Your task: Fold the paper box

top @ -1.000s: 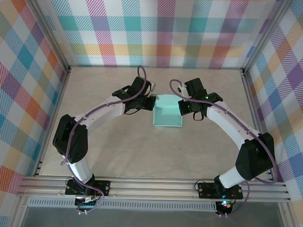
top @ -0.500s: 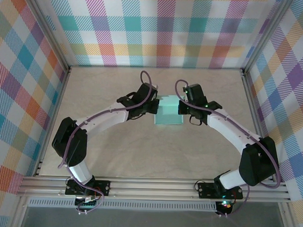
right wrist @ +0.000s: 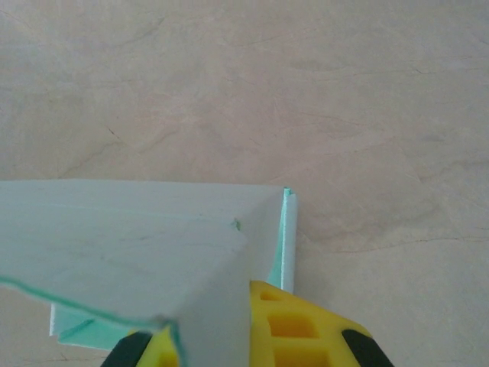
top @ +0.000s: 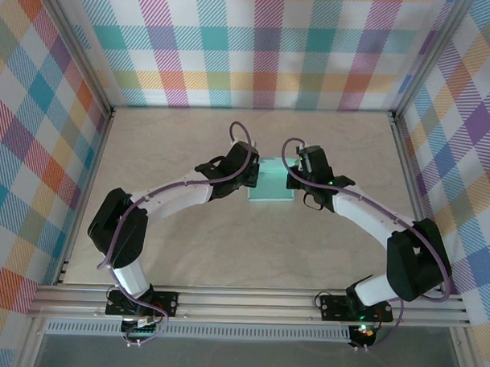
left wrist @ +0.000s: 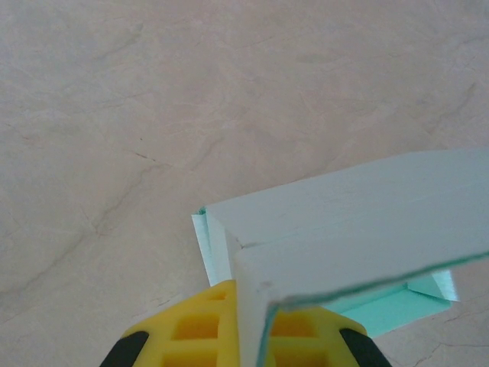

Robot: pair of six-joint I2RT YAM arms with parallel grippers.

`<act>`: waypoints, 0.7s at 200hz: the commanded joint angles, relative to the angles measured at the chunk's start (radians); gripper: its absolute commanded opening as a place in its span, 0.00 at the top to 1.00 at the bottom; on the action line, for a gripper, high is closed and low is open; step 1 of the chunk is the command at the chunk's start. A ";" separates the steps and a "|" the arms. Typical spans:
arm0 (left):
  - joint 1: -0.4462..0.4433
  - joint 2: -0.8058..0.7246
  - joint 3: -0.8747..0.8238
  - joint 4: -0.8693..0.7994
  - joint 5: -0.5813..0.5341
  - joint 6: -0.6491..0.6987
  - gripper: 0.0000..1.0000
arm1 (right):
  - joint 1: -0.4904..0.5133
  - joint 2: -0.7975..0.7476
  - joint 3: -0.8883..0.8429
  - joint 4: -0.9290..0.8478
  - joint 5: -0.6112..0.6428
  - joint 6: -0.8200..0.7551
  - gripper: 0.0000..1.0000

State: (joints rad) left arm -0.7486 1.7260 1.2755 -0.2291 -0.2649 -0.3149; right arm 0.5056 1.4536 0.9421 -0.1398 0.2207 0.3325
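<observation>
A pale beige counter (top: 187,238) with faint marble-like veins lies flat inside a booth. Walls of pastel plaid cloth (top: 258,47) enclose it at the back and on both sides. Slanted aluminium posts (top: 73,45) mark the back corners, and grooved aluminium rails (top: 249,304) run along its near edge.

- paper box (top: 272,181): on the counter (top: 227,239), mid-width, in the far half.
- left hand (top: 249,176): at the box's left side, touching it.
- right hand (top: 296,180): at the box's right side, touching it.
</observation>
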 commanded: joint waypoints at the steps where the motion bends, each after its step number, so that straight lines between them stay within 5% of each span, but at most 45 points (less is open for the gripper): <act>1: -0.023 0.014 -0.015 0.048 -0.001 -0.034 1.00 | 0.007 0.003 -0.024 0.061 -0.002 0.033 1.00; 140: -0.038 0.031 -0.116 0.173 -0.037 -0.071 1.00 | 0.011 0.026 -0.175 0.274 0.002 0.005 1.00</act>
State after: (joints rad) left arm -0.7654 1.7538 1.1900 -0.0967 -0.2943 -0.3443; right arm 0.5060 1.4601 0.7937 0.0608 0.2245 0.3363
